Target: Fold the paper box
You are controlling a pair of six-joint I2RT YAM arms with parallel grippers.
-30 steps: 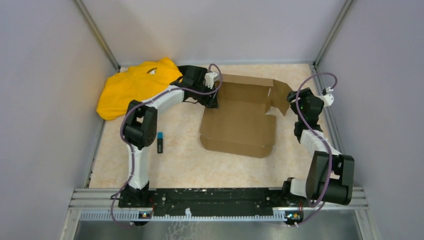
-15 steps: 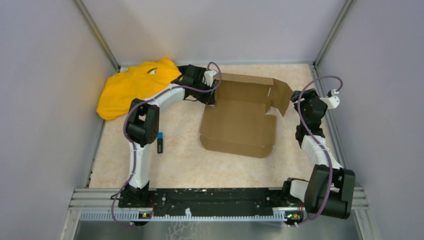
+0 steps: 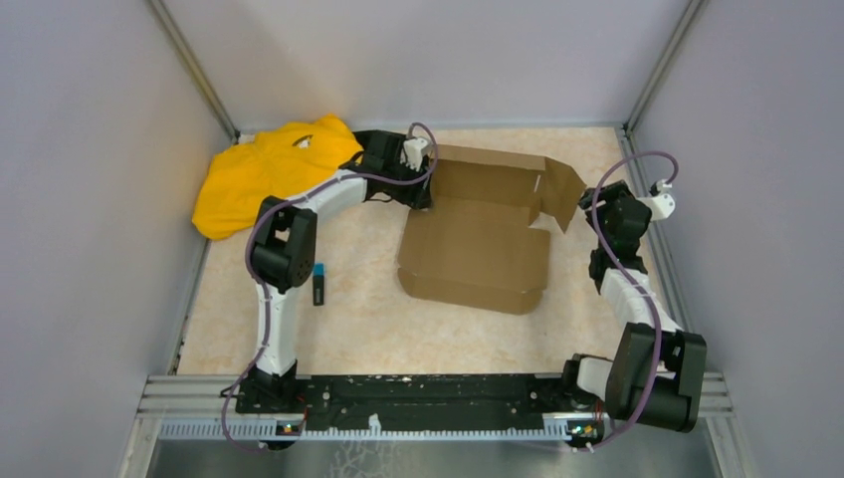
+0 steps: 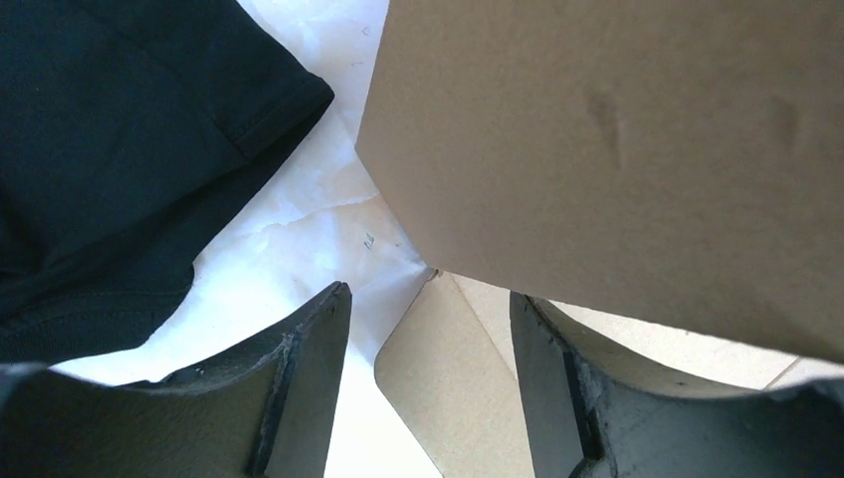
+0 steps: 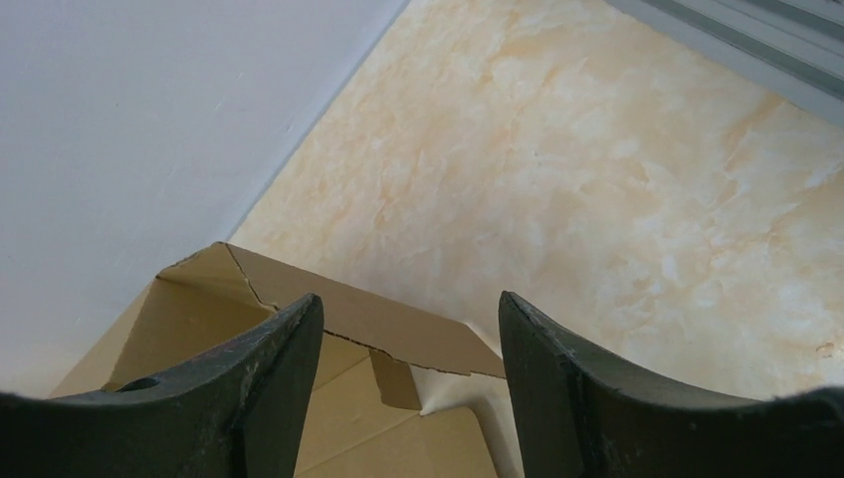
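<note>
The paper box (image 3: 478,239) is a brown die-cut cardboard sheet lying half folded in the middle of the table, its far panel and right flap (image 3: 562,194) raised. My left gripper (image 3: 423,194) is at the box's far-left corner; in the left wrist view it (image 4: 430,299) is open, with a small rounded flap (image 4: 448,388) between its fingers and a large panel (image 4: 617,149) above. My right gripper (image 3: 595,204) is just right of the raised right flap; in the right wrist view it (image 5: 410,309) is open, with the flap's edge (image 5: 348,309) beyond the fingertips, untouched.
A yellow cloth (image 3: 267,171) lies at the far left. A black cloth (image 4: 119,149) lies under the left arm beside the box. A small black and blue object (image 3: 318,284) lies on the table left of the box. Grey walls close in the back and sides.
My right gripper has barely moved and is still just right of the raised right flap. My left gripper has shifted slightly at the far-left corner. The box has barely moved.
</note>
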